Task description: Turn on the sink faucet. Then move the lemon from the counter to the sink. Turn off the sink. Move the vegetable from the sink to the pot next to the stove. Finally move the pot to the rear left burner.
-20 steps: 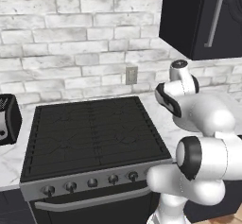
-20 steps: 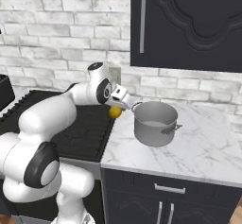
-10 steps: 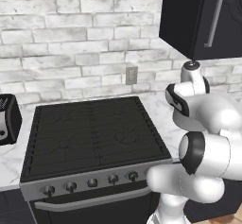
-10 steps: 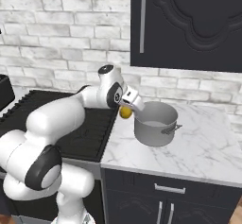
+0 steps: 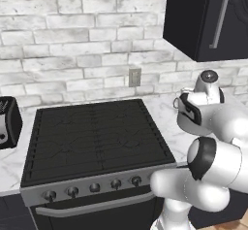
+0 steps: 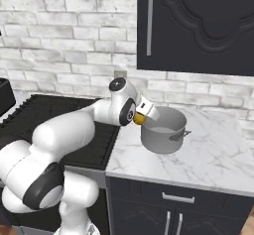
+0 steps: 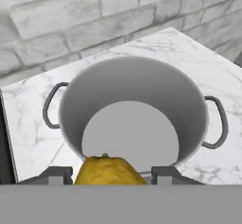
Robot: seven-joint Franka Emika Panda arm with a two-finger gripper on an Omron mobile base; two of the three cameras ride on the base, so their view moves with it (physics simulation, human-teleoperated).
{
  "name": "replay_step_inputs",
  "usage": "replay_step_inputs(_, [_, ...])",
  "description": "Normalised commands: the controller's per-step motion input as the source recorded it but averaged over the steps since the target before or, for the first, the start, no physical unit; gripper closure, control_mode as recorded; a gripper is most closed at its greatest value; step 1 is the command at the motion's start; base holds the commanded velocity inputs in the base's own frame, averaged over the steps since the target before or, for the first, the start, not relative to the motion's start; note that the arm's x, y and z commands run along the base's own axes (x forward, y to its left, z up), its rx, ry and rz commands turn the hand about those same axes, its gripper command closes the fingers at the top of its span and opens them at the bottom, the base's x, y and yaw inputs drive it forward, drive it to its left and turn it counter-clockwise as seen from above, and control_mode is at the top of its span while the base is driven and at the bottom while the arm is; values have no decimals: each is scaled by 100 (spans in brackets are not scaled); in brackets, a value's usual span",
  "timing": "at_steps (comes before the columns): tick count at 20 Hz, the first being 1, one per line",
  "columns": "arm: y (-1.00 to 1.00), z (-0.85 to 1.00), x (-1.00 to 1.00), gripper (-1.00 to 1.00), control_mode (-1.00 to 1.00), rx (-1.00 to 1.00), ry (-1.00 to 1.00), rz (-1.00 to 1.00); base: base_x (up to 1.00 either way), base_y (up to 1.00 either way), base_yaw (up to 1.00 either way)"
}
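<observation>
Stove (image 5: 97, 137): a black range with a grated cooktop stood directly left of the desk. Its rear left burner was bare, and judged free to receive the pot later.
Desk (image 6: 218, 154): a white marble slab with grey veins carried the pot. The bare stretch to the right of the pot was smooth and probably slick.
Pot (image 6: 162, 130): a round grey steel pot sat upright on the desk, near the stove edge. It was empty, its flat bottom plainly visible in the hand view (image 7: 130, 135). Judged rigid and moderately heavy.
Pot grip points: two small loop handles on opposite sides, one at (image 7: 52, 106), were the apparent holds. The rim was the alternative.
Lemon (image 7: 109, 172): a small yellow fruit hung at the near rim of the pot, above the opening. Judged light, firm and rounded, so liable to roll or slip under a weak pinch.
Claw (image 6: 141, 116): closed on the lemon, fingers either side of it, one finger at (image 7: 56, 175).
Obstructions: none lay between the lemon and the pot bottom. The brick wall (image 7: 94, 20) behind and the dark upper cabinet (image 6: 198, 26) overhead limited reach.
Other items: a dark appliance (image 5: 7, 122) stood left of the stove, well apart from the work.
</observation>
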Motion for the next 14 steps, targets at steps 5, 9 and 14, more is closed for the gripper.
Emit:
replay_step_inputs(5, [-32, 0, 0, 100, -100, 0, -1, -3, 0, 0, 0])
replay_step_inputs(9, [-35, 0, 2, 100, -100, 0, 0, -3, 0, 0, 0])
replay_step_inputs(14, [-25, 0, 2, 100, -100, 0, 0, 0, 0, 0, 0])
